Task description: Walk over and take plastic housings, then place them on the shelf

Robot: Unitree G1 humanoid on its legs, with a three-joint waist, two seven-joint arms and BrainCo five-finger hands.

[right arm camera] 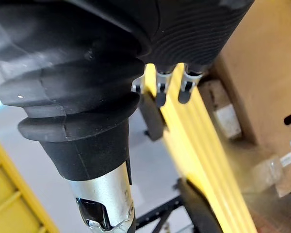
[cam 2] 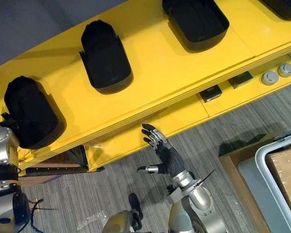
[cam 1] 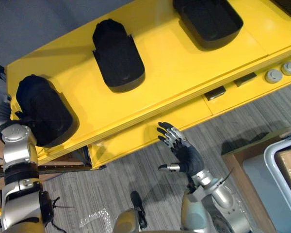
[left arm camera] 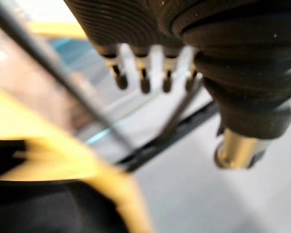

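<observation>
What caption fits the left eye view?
Black plastic housings on the yellow shelf; right robot hand open in front of it.

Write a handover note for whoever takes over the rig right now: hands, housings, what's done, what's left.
Left robot hand: open, empty, by the leftmost housing.
Right robot hand: open, empty, in front of the yellow shelf.
Done: leftmost housing, middle housing and right housing lie on the shelf top.
Left: fetch any remaining housings; neither hand carries one.
</observation>
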